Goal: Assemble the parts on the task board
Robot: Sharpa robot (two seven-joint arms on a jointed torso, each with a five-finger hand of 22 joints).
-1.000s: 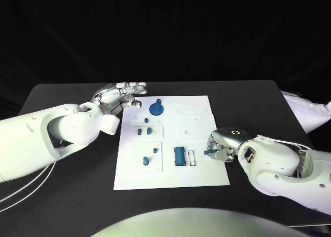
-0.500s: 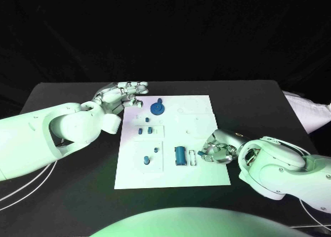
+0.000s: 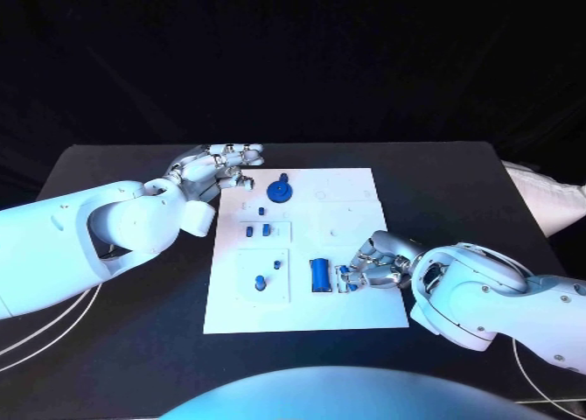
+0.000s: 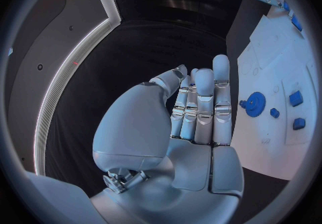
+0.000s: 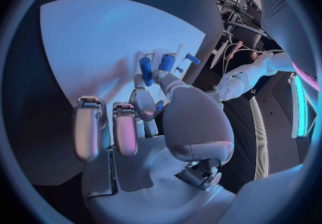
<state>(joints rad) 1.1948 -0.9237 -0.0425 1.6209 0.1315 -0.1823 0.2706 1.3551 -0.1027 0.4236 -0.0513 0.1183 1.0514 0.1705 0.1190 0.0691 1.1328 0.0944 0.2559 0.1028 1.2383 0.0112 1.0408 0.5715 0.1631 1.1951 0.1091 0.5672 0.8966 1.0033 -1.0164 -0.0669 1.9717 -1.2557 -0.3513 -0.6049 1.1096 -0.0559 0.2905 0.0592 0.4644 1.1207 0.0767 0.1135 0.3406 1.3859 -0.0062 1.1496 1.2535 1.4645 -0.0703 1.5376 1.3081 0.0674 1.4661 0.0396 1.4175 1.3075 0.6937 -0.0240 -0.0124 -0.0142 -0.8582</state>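
The white task board point(image 3: 350, 197) lies mid-table. On it are a blue gear-shaped part point(image 3: 279, 190), a pair of small blue parts point(image 3: 256, 232), another small part point(image 3: 259, 282) and a blue cylinder point(image 3: 319, 274) lying on its side. My right hand point(image 3: 375, 269) hovers over the board's near right side, just right of the cylinder, pinching a small blue part point(image 5: 159, 106) between thumb and finger. My left hand point(image 3: 221, 171) hangs at the board's far left corner, fingers extended and holding nothing. The left wrist view shows the left hand point(image 4: 195, 111) beside the gear point(image 4: 255, 103).
A white cloth bundle point(image 3: 552, 197) lies at the table's right edge. White cables point(image 3: 41, 337) run under my left arm. Bare black table point(image 3: 457, 175) surrounds the board.
My right hand has moved left from the board's right edge onto the board, closer to the blue cylinder, carrying the small blue part. The left hand has barely shifted.
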